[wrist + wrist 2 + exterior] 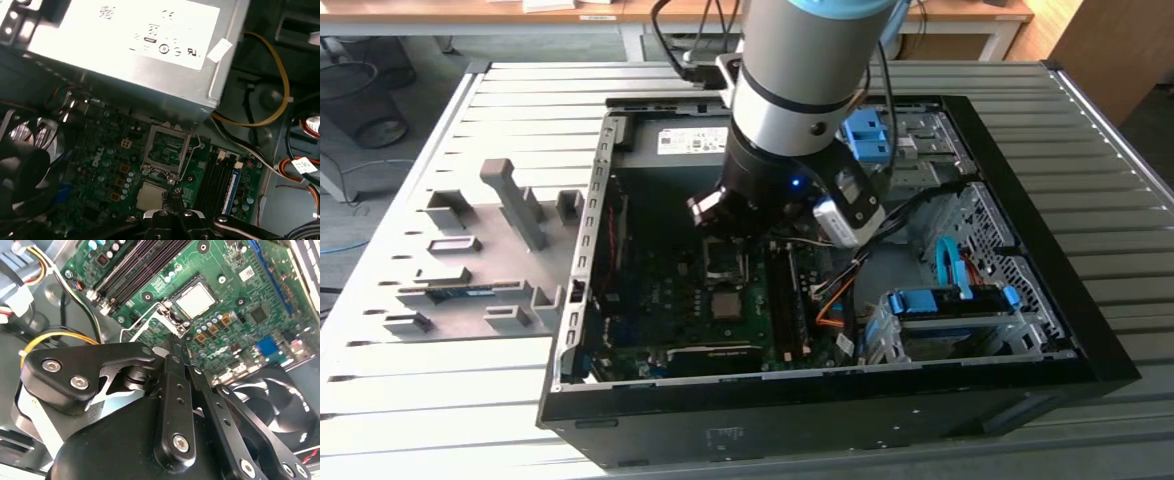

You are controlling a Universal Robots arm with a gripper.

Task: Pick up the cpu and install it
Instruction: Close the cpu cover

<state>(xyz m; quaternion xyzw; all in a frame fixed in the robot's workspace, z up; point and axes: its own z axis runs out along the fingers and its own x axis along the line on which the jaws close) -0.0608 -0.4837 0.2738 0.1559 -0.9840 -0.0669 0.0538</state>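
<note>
The cpu [196,299] is a silver square lying flat in its socket on the green motherboard [250,270]; it also appears as cpu [150,194] and cpu [722,303]. The socket's metal load plate [167,150] stands flipped open beside it. My gripper [172,199] hangs just above the socket's edge, right by the cpu and the plate's hinge. Its thin fingertips [172,346] are shut together with nothing visible between them. In the exterior view the arm [787,100] reaches down into the open computer case [854,400].
A grey power supply [130,35] sits close beside the socket. A black fan [25,150], memory slots [140,265] and yellow cables [280,85] surround it. Blue drive cages [947,300] fill the case's side at the exterior view's right. A grey parts fixture [467,260] lies outside at its left.
</note>
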